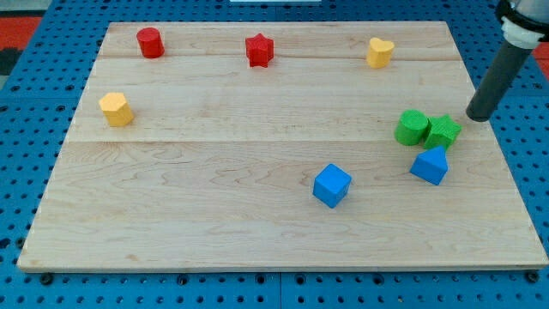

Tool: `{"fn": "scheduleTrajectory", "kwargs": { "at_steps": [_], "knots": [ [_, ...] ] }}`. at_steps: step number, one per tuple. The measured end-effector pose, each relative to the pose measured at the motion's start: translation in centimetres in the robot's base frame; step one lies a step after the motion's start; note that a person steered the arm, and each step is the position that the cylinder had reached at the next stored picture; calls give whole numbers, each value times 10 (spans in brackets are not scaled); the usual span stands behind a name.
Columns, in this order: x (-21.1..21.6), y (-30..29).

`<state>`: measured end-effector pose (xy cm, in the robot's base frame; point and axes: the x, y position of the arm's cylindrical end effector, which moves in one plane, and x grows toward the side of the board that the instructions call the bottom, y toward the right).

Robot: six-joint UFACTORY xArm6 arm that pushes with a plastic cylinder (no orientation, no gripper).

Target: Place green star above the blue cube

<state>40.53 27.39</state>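
The green star point(444, 131) lies near the board's right edge, touching a green cylinder point(413, 127) on its left. The blue cube point(332, 185) sits lower and to the left, in the board's lower middle. My tip point(479, 115) rests on the board just right of and slightly above the green star, a small gap away from it. The dark rod rises from the tip toward the view's top right corner.
A blue wedge-like block point(430, 165) lies just below the green star. A red cylinder point(150, 42), a red star point(259, 49) and a yellow heart point(380, 51) line the top. A yellow hexagon point(116, 109) sits at the left. The wooden board point(214, 215) lies on blue pegboard.
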Motion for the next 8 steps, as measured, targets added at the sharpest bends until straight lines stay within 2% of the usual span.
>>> {"fn": "scheduleTrajectory", "kwargs": {
  "at_steps": [1, 3, 5, 6, 7, 8],
  "knots": [
    [0, -16],
    [46, -45],
    [84, -129],
    [90, -184],
    [81, -204],
    [78, -136]
  ]
}}
